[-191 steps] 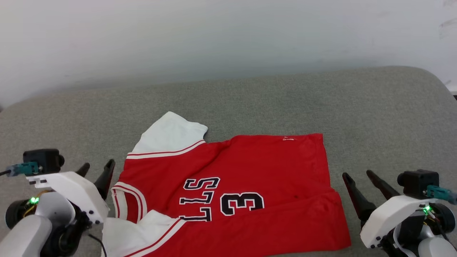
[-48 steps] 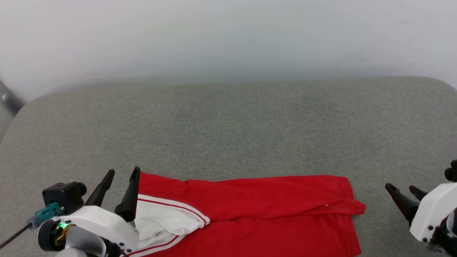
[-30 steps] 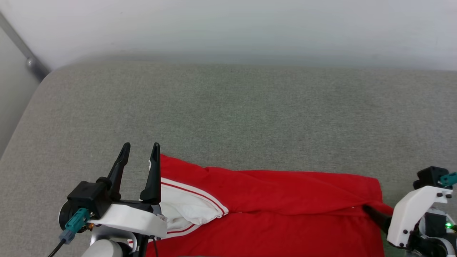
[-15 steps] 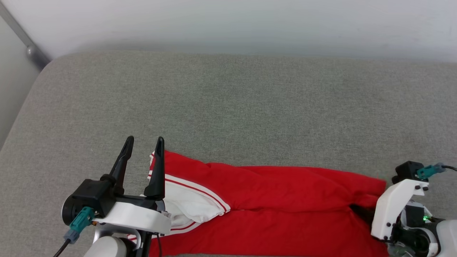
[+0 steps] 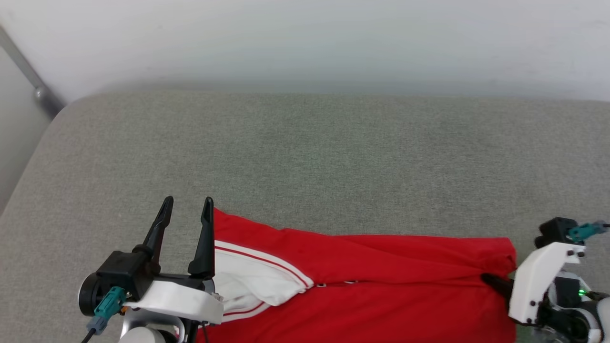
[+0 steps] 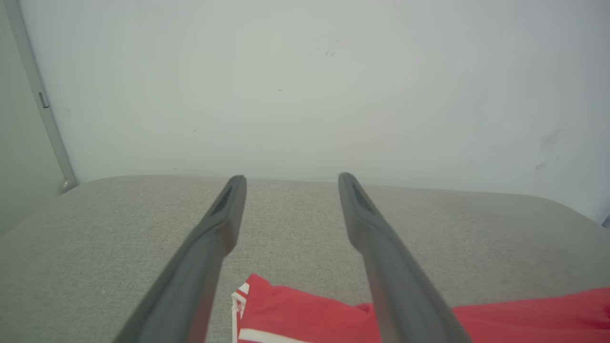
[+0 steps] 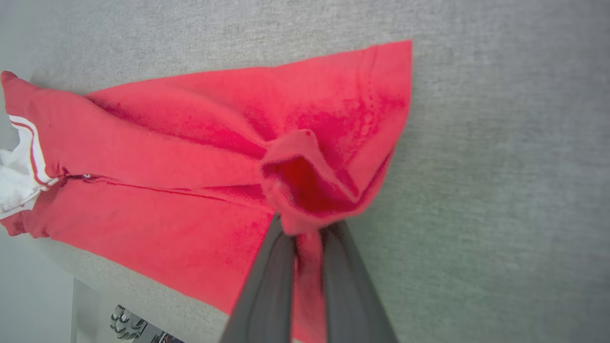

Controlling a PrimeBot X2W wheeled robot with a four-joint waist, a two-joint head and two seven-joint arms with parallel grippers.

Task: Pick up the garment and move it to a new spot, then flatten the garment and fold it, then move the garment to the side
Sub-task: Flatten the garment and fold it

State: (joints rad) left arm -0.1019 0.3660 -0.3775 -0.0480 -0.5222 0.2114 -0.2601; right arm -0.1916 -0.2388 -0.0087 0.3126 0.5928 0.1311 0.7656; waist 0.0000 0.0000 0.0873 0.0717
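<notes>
Left side: left claw [image 5: 188, 199] has its fingers apart with nothing between them, pointing away from the robot. In the left wrist view the garment's [image 6: 295, 305] striped corner lies low between the two fingers, under them. It does not touch the cloth.

Centre: the garment [image 5: 381, 267] lies as a long red band on the grey surface [image 5: 310, 157], close to its near edge. Long axis runs left to right. White sleeve [image 5: 252, 281] with red-white trim is at the left end, plain red cloth at the right. A seam line runs along the middle of the band.

Right side: right claw [image 7: 307, 233] has its fingers together, clamped on a bunched pinch of red cloth at the garment's right end — the cloth puckers up around the grip.

Judgement: one end is held and the other is free. The free sleeve end lies below and slightly right of the left claw — the nearer arm for it. A long drop and a tilt downward should reach it.
</notes>
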